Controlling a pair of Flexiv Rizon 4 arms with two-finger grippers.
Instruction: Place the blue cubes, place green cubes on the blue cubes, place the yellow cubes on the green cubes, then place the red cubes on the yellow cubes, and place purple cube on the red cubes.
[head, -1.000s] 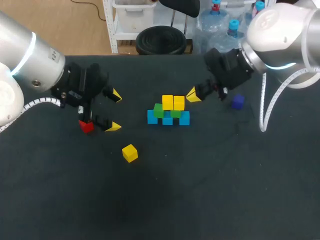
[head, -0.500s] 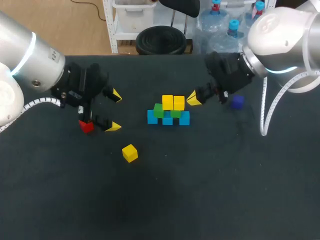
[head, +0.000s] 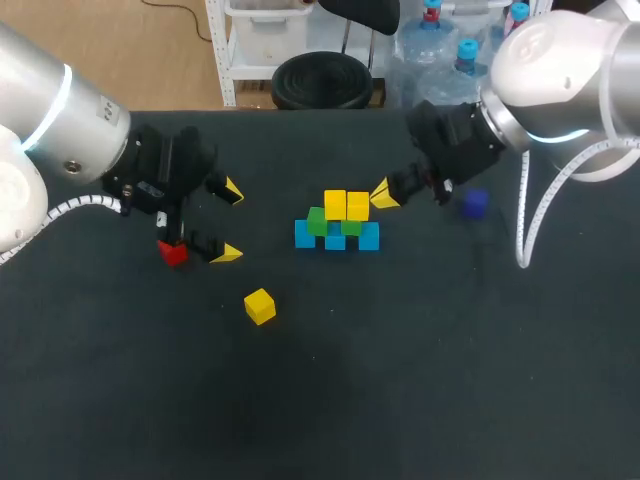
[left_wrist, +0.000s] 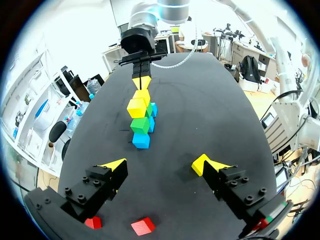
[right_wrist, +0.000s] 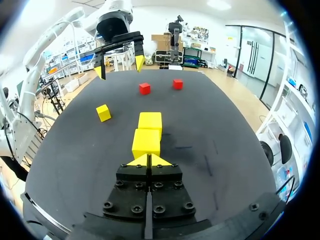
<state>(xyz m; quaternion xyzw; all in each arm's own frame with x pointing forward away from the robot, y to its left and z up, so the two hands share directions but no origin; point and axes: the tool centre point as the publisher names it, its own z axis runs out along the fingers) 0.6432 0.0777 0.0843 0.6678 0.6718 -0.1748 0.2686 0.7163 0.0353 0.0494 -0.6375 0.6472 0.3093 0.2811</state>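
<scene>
Three blue cubes (head: 369, 237) stand in a row mid-table, with two green cubes (head: 318, 221) on them and two yellow cubes (head: 346, 205) on top. My right gripper (head: 383, 193) is shut and empty, its tips right beside the nearer yellow cube (right_wrist: 146, 142). A loose yellow cube (head: 259, 305) lies in front of the stack to its left. My left gripper (head: 229, 221) stands open and empty left of the stack, above a red cube (head: 173, 252). Two red cubes (left_wrist: 143, 226) lie under it in the left wrist view. The purple cube (head: 475, 204) lies right of the right gripper.
The table (head: 420, 380) is a black cloth surface. Its back edge runs close behind both arms. The wide front half holds only the loose yellow cube.
My right gripper has shifted slightly, ending a little closer to the yellow cubes on the stack. The left arm and all cubes have stayed put.
</scene>
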